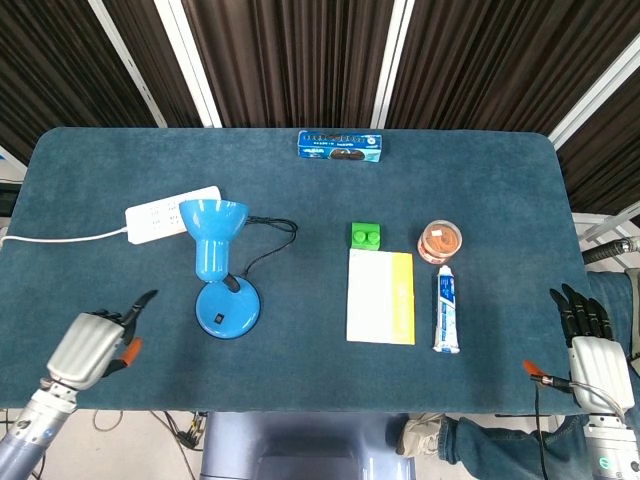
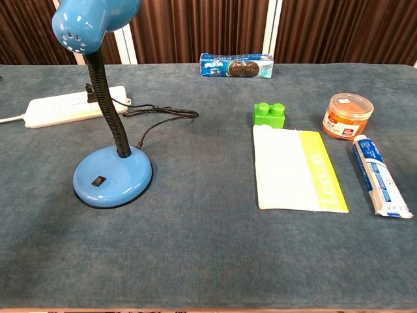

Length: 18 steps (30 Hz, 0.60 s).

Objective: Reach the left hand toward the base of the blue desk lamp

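The blue desk lamp stands left of the table's middle, its round base (image 1: 228,310) (image 2: 112,177) flat on the blue cloth and its shade (image 1: 212,226) (image 2: 93,20) raised on a black gooseneck. My left hand (image 1: 95,345) hovers over the table's front left, well left of the base, fingers apart and holding nothing. My right hand (image 1: 590,345) hovers at the front right edge, fingers spread and empty. The chest view shows neither hand.
A white power strip (image 1: 170,213) lies behind the lamp, with the black cord (image 1: 265,250) running to it. A green brick (image 1: 366,237), a white and yellow booklet (image 1: 380,296), an orange jar (image 1: 439,241), a toothpaste tube (image 1: 446,309) and a cookie pack (image 1: 340,145) lie further right.
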Each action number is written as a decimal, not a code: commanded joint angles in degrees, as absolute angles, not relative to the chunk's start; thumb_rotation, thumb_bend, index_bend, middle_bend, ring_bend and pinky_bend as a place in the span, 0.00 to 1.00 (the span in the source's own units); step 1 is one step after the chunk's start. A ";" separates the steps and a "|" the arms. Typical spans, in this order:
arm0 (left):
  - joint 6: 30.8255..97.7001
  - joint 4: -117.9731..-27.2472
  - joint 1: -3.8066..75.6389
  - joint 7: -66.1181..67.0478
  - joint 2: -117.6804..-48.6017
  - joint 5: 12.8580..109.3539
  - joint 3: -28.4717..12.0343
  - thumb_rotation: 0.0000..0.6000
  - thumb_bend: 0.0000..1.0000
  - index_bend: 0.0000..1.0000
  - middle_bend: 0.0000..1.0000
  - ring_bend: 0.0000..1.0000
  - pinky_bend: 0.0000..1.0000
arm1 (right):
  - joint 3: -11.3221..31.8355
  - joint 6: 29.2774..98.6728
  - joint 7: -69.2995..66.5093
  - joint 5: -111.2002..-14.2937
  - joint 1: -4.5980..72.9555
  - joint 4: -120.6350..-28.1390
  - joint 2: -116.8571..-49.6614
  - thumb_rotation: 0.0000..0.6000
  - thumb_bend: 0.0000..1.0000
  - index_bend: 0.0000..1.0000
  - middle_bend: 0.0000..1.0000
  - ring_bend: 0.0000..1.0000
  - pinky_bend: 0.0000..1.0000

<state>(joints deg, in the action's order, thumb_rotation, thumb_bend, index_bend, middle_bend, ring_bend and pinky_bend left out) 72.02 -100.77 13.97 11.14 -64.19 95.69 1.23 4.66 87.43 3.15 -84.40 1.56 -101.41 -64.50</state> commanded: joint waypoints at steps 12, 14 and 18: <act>56.00 -97.32 21.26 14.77 -71.86 86.96 2.25 1.00 0.56 0.03 0.74 0.75 0.79 | 5.09 87.42 2.86 -83.61 1.57 -101.22 -64.36 1.00 0.11 0.00 0.02 0.04 0.00; 55.08 -96.71 21.71 15.08 -72.56 85.81 2.12 1.00 0.56 0.03 0.74 0.75 0.79 | 5.15 87.49 2.85 -83.57 1.56 -101.23 -64.36 1.00 0.11 0.00 0.02 0.04 0.00; 53.37 -95.55 22.68 16.00 -73.85 83.98 1.87 1.00 0.56 0.03 0.74 0.75 0.79 | 5.19 87.42 2.84 -83.46 1.59 -101.21 -64.37 1.00 0.11 0.00 0.02 0.04 0.00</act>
